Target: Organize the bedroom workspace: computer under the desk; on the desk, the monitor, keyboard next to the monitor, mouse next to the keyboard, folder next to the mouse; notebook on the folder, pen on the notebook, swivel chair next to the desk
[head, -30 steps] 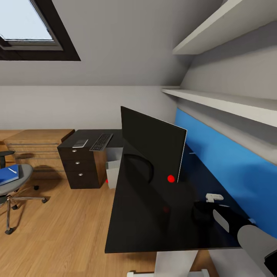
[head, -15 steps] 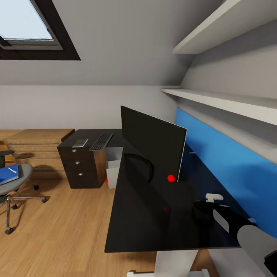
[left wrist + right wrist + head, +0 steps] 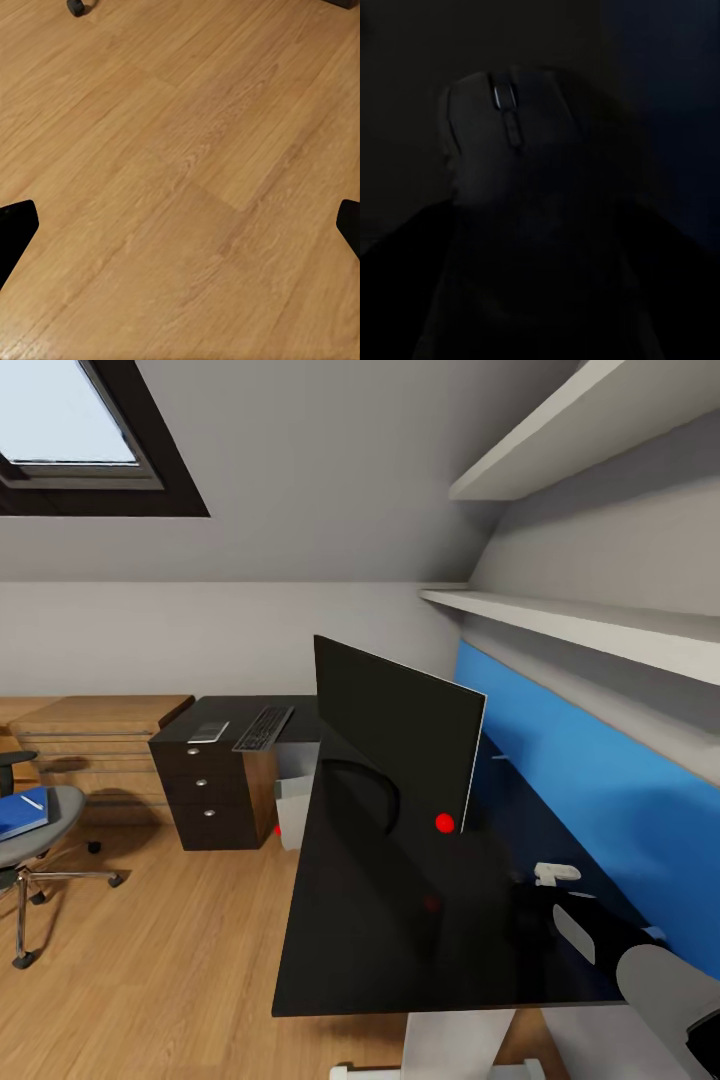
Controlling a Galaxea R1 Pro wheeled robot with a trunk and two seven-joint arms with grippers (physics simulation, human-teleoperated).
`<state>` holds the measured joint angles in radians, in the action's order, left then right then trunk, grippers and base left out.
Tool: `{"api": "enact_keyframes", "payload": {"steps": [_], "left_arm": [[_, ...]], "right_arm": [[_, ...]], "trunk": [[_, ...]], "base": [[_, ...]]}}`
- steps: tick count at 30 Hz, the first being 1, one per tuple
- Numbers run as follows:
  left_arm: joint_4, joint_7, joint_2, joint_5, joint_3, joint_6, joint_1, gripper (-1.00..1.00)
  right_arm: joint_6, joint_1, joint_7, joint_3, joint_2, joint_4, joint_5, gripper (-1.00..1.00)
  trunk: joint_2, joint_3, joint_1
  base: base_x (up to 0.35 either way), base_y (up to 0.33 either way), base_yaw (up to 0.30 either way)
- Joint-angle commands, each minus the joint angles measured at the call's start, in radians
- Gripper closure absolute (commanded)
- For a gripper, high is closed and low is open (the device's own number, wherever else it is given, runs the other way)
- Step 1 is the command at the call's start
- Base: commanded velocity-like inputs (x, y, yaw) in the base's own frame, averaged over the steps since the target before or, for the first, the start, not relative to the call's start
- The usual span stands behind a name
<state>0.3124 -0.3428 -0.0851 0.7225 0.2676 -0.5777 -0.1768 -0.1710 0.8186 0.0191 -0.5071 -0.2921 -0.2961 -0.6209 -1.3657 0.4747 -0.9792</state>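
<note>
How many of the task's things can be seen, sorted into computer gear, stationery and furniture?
Computer gear: 4 (monitor, keyboard, mouse, computer)
Stationery: 3 (folder, notebook, pen)
Furniture: 2 (desk, swivel chair)
Total: 9

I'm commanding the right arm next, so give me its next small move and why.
Probably open the right gripper to let go of the mouse: its fingers are already closed on it in the right wrist view.
</note>
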Motion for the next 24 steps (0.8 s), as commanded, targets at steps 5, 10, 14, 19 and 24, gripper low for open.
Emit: {"api": "enact_keyframes", "payload": {"steps": [5,10,14,19,24], "left_arm": [[0.002,-0.008,-0.001,0.003,0.009,-0.002,-0.001,-1.00],[0.001,-0.008,-0.001,0.003,0.009,-0.002,-0.001,-1.00],[0.001,-0.008,-0.001,0.003,0.009,-0.002,-0.001,-1.00],[0.001,-0.008,-0.001,0.003,0.009,-0.002,0.000,-1.00],[0.001,-0.005,-0.001,0.003,0.009,-0.002,-0.001,-1.00]], "right_arm": [[-0.004,0.001,0.001,-0.004,-0.001,-0.002,-0.005,1.00],[-0.004,0.001,0.001,-0.004,-0.001,-0.002,-0.005,1.00],[-0.004,0.001,0.001,-0.004,-0.001,-0.002,-0.005,1.00],[-0.002,0.001,0.001,-0.004,-0.001,-0.003,-0.006,1.00],[0.004,0.001,0.000,-0.004,-0.001,-0.006,-0.006,1.00]], "trunk": [[-0.001,0.001,0.000],[-0.001,0.001,0.000],[-0.001,0.001,0.000],[-0.001,0.001,0.000],[0.006,-0.002,0.004]], "base": [[0.000,0.000,0.000],[0.000,0.000,0.000],[0.000,0.000,0.000],[0.000,0.000,0.000],[0.000,0.000,0.000]]}}
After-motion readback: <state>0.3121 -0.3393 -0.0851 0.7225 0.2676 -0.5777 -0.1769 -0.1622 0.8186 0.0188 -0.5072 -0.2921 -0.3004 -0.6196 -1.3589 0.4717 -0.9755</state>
